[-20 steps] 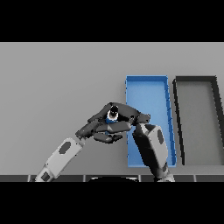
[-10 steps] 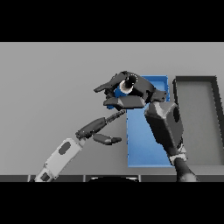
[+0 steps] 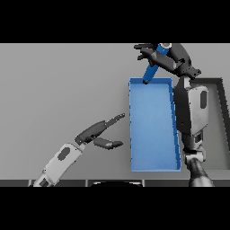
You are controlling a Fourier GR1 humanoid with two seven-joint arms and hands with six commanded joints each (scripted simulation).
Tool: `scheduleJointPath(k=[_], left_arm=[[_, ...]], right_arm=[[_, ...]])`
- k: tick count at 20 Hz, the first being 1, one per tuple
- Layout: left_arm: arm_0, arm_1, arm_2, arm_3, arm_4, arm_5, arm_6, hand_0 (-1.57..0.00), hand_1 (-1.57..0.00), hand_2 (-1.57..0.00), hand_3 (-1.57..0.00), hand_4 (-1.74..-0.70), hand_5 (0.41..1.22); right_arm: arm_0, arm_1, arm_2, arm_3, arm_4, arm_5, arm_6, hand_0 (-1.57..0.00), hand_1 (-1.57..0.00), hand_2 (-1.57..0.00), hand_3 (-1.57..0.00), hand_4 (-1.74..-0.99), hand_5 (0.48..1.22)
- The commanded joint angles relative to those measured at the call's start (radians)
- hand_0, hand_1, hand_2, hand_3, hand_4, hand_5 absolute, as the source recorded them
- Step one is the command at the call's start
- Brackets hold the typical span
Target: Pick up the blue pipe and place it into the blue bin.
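Blue pipe [image 3: 152,69] is what you're carrying, yet nearest you, lower left, your left hand [image 3: 96,134] hovers over the grey desk [image 3: 63,85], fingers straight and apart. Center right lies the blue bin [image 3: 152,130]. At top right, your right hand [image 3: 173,58] clamps the tilted pipe above the bin's far edge.

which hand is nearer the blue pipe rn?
Right. The right hand is curled round the blue pipe, holding it tilted over the far end of the blue bin. The left hand is open, off to the bin's left.
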Motion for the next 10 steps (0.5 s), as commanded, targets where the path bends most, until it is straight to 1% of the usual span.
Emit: scheduleJointPath(k=[1, 3, 4, 5, 9, 10], left_arm=[[0.008, 0.002, -0.002, 0.003, -0.005, 0.0, -0.005, 0.0, 0.0, 0.0, 0.0, -0.83, 0.465], [-0.003, 0.004, 0.007, -0.001, -0.005, 0.008, 0.0, 0.0, 0.0, 0.0, 0.0, -0.83, 0.461], [-0.009, 0.004, 0.008, -0.002, 0.0, 0.003, 0.005, 0.0, 0.0, 0.0, 0.0, -0.82, 0.462], [-0.006, 0.013, 0.014, 0.007, -0.001, 0.0, -0.009, 0.0, 0.0, 0.0, 0.0, -0.83, 0.462], [-0.003, 0.013, 0.01, 0.0, -0.002, -0.002, -0.01, 0.0, 0.0, 0.0, 0.0, -0.83, 0.468], [0.005, 0.014, 0.006, -0.006, -0.002, -0.002, -0.011, 0.0, 0.0, 0.0, 0.0, -0.83, 0.469]], right_arm=[[0.018, -0.006, -0.017, 0.018, 0.008, -0.011, 0.01, -1.57, -1.57, -1.57, -1.57, -1.499, 1.221], [0.068, -0.018, -0.044, 0.063, 0.044, -0.009, 0.013, -1.57, -1.57, -1.57, -1.57, -1.499, 1.221], [0.102, -0.014, -0.051, 0.07, 0.055, -0.008, 0.018, -1.57, -1.57, -1.57, -1.57, -1.499, 1.221], [0.132, -0.011, -0.058, 0.077, 0.063, -0.002, 0.02, -1.57, -1.57, -1.57, -1.57, -1.499, 1.221], [0.279, 0.023, -0.054, 0.038, 0.128, -0.046, 0.097, -1.57, -1.57, -1.57, -1.57, -1.499, 1.221], [0.317, 0.028, -0.05, 0.035, 0.143, -0.067, 0.107, -1.57, -1.57, -1.57, -1.57, -1.499, 1.221]])
